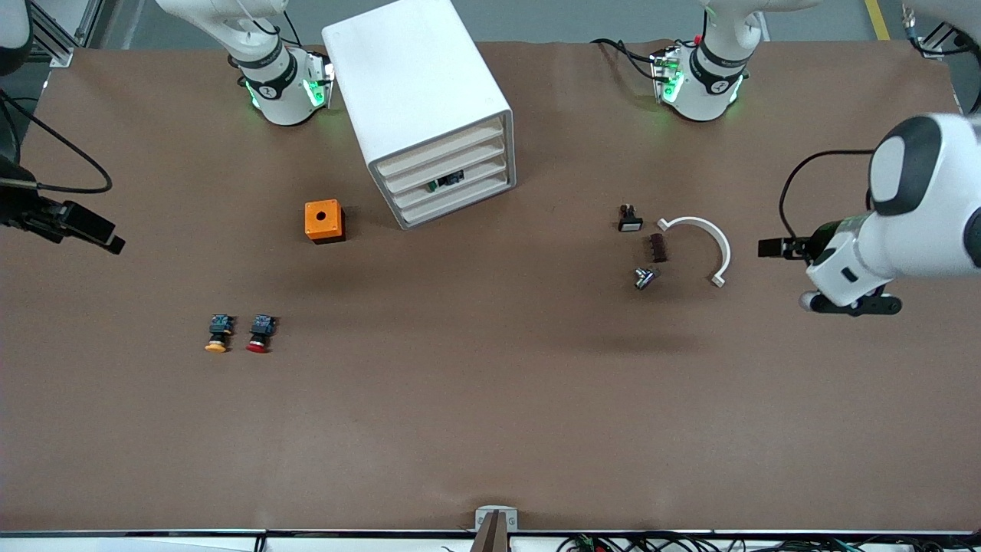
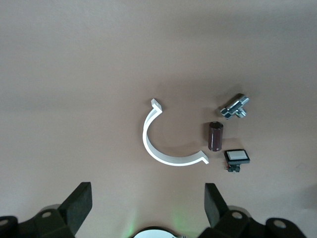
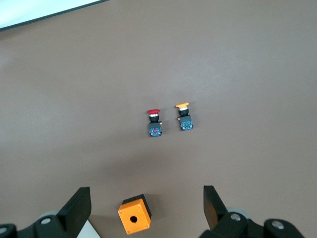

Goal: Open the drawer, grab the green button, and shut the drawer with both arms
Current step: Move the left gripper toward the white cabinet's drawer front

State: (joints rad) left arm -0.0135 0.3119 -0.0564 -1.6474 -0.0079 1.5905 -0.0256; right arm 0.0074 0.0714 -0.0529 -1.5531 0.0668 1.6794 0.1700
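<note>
The white four-drawer cabinet [image 1: 418,84] stands at the back middle of the table. Its drawer [image 1: 479,179], third from the top, is pushed in. A small dark and green thing, probably the button [image 1: 445,182], shows in a gap at that drawer's front. My left gripper [image 1: 769,248] is open and empty, up in the air at the left arm's end of the table; the white curved clip shows just beyond its fingers [image 2: 79,203]. My right gripper [image 1: 103,238] is open and empty at the right arm's end, and its fingers [image 3: 77,206] show the orange box between them.
An orange box [image 1: 324,221] [image 3: 134,214] sits beside the cabinet. A yellow-capped button [image 1: 218,333] [image 3: 184,115] and a red-capped button [image 1: 260,334] [image 3: 154,120] lie nearer the camera. A white curved clip [image 1: 705,241] [image 2: 166,144], brown cylinder [image 2: 215,136], metal fitting [image 2: 235,106] and small switch [image 2: 236,158] lie near the left gripper.
</note>
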